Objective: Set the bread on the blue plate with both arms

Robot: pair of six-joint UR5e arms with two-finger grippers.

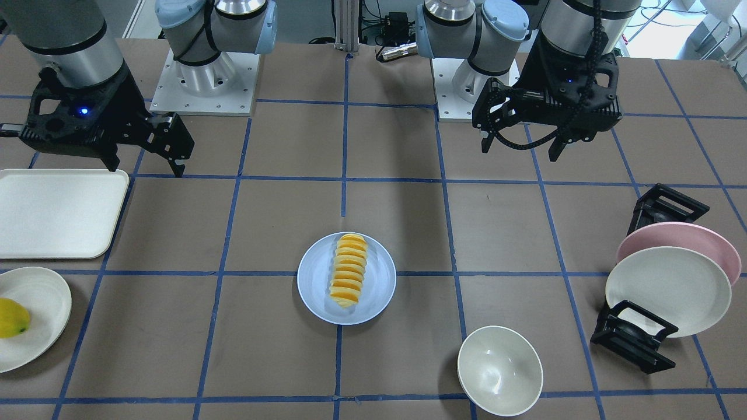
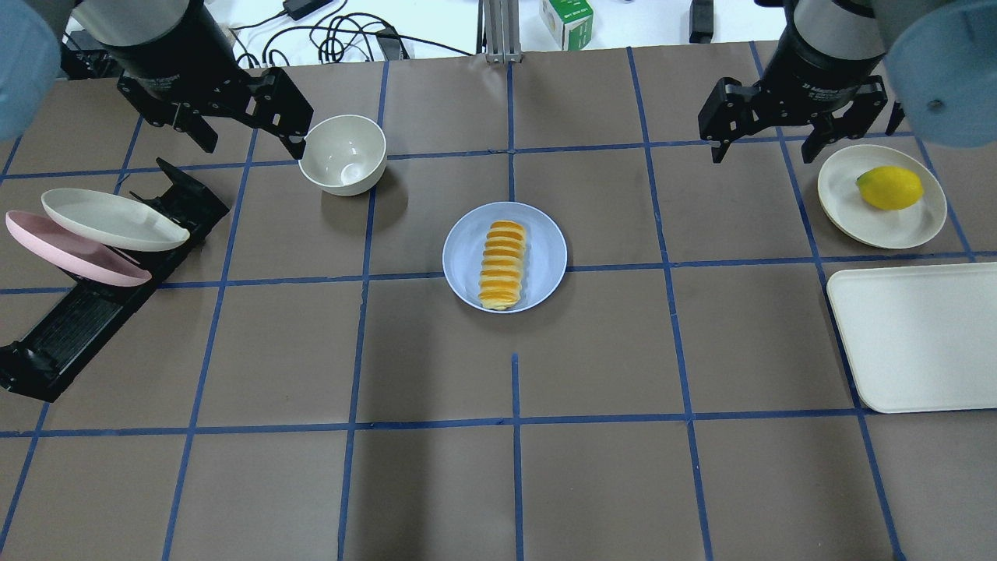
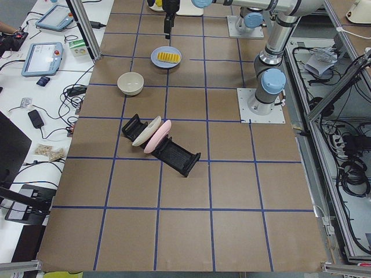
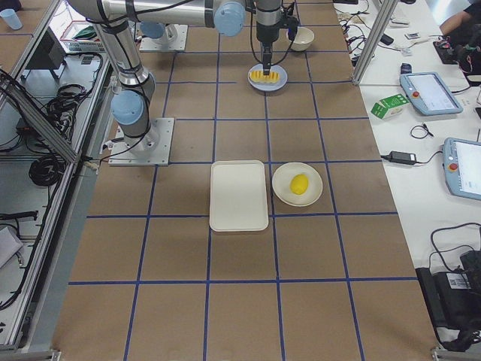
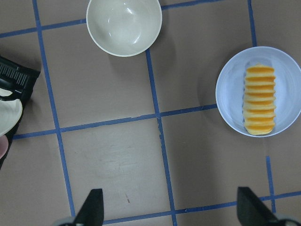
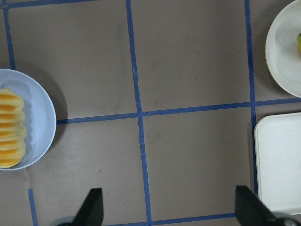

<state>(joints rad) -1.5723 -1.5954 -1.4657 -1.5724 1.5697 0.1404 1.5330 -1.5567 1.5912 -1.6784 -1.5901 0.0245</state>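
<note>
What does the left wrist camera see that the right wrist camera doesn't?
Only the left wrist view shows the white bowl and a corner of the black plate rack. Only the right wrist view shows the white tray and part of a cream plate. Both show the bread lying on the blue plate, whole in the left view and cut off at the edge in the right.

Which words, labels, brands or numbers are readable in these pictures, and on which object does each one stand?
Nothing can be read for certain.
White print on left arm: too blurred.
White print on right arm: too blurred.
Green carton: print too small.
Pendant screen: too small.
Bread, blue plate: no markings.
</note>
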